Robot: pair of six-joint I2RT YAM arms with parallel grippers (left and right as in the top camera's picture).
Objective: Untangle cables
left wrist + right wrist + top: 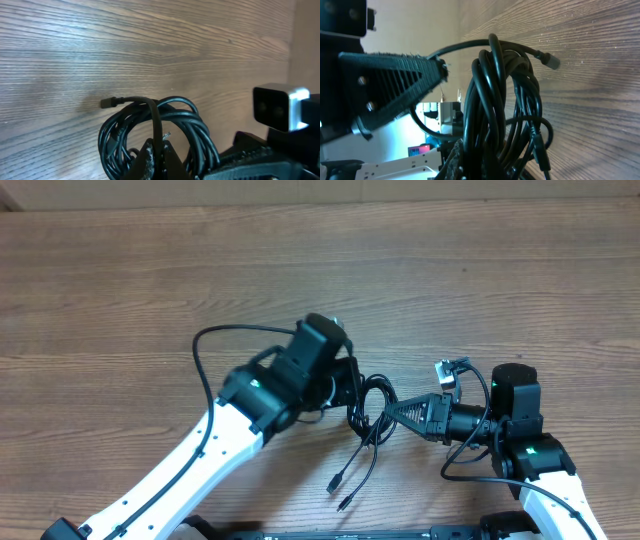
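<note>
The cables [367, 412] form a coiled black bundle held between my two grippers a little above the wooden table. Two loose plug ends [338, 492] trail toward the front edge. My left gripper [356, 392] reaches in from the left and is shut on a single black strand [152, 117] that crosses the bundle [170, 127]. A plug end [106, 103] sticks out to the left of the coil. My right gripper [388, 412] points left and is shut at the edge of the coil [497, 115]. The left gripper's fingers [395, 82] show beside it, and another plug [550, 61] juts out at the upper right.
The wooden table [300, 270] stretches bare toward the back. A thicker black arm wire [215, 345] loops out to the left of the left arm. The right arm's camera housing [280, 107] sits close to the bundle.
</note>
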